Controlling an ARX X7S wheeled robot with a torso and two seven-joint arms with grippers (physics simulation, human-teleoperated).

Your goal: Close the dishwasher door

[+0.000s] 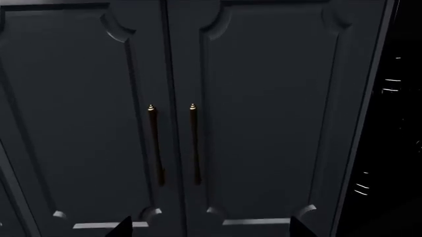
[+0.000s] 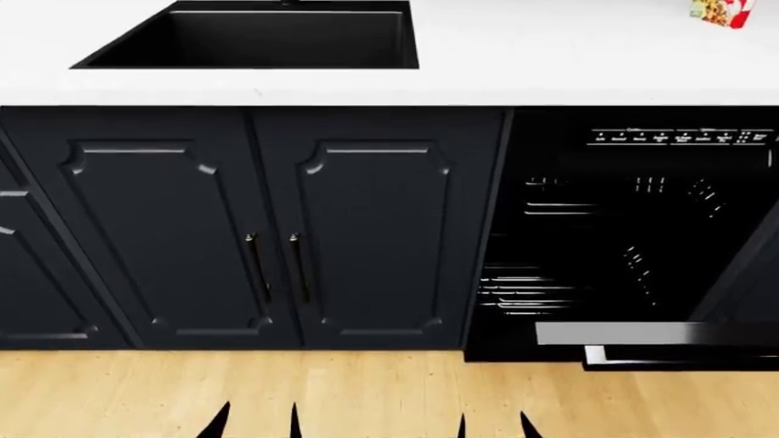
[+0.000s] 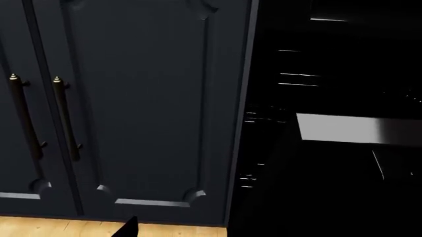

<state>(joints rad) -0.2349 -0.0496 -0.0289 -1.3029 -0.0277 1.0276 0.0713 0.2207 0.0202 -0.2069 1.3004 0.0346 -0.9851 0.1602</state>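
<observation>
Facing a run of dark navy cabinet doors (image 2: 280, 237) beneath a white countertop (image 2: 548, 55) with a black sink (image 2: 255, 41), I stand on a light wood floor (image 2: 244, 392). The dishwasher door (image 2: 658, 336) lies folded down at the right of the head view, its silver-grey top edge strip catching light low near the floor, and the open cavity (image 2: 608, 237) behind it shows thin bright rack wires and a row of control markings along its upper lip. My left gripper (image 2: 258, 424) and right gripper (image 2: 493, 427) appear only as dark pointed fingertips at the bottom of the head view, each pair spread apart with nothing between them. Both grippers are well apart from the dishwasher door. In the left wrist view, two slim vertical handles (image 1: 173, 143) flank the cabinet seam. A colourful object (image 2: 721, 11) sits on the countertop's far right.
</observation>
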